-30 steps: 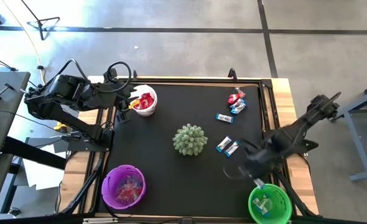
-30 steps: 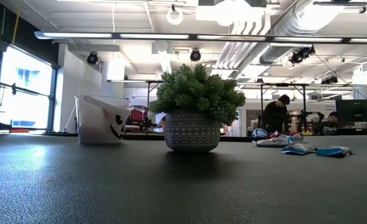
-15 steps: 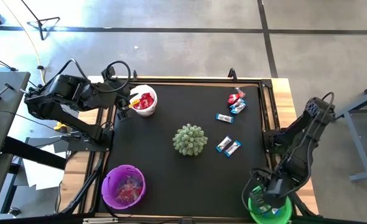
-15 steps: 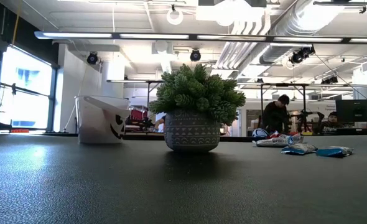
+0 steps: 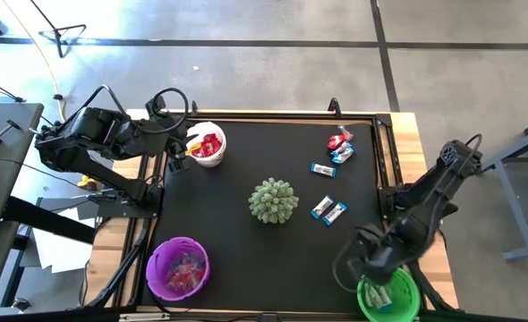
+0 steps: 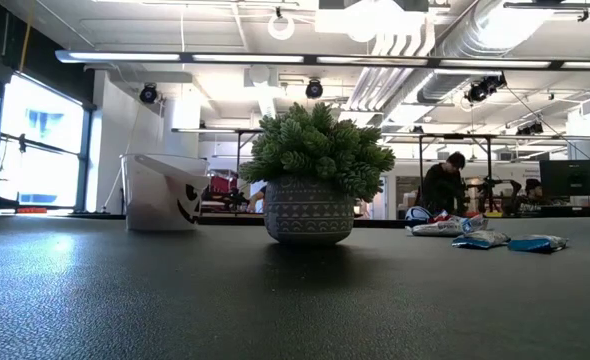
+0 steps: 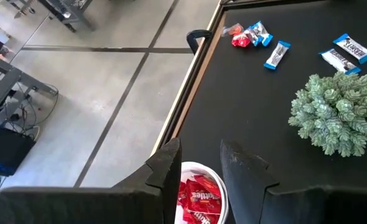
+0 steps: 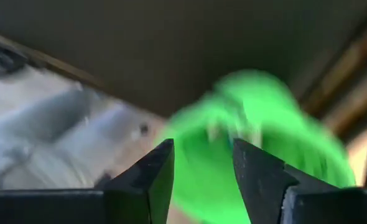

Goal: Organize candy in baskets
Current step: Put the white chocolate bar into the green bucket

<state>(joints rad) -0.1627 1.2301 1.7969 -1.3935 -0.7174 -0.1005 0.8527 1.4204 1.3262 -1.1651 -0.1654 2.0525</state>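
The white basket [image 5: 208, 144] at the far left holds red candy [image 7: 196, 200]. My left gripper [image 7: 199, 168] hovers open just above it, at its left rim. The purple basket [image 5: 178, 268] stands near left, with candy inside. The green basket [image 5: 390, 295] stands near right with blue-and-silver candy in it. My right gripper [image 5: 355, 266] hangs open over its left rim, pointing steeply down, and the basket [image 8: 258, 137] shows blurred past its fingers. Loose candy lies on the black mat at the far right [image 5: 340, 143] and mid right [image 5: 328, 211].
A spiky pale-green plant in a pot [image 5: 273, 200] stands at the mat's middle, and it fills the centre of the low view [image 6: 310, 190]. The mat [image 5: 246, 241] has a raised frame on a wooden table. People sit far behind the table [image 6: 443, 185].
My right gripper has swung from above the mat toward the near edge and over the green basket, then come back a little toward the basket's left rim. The left arm has kept still.
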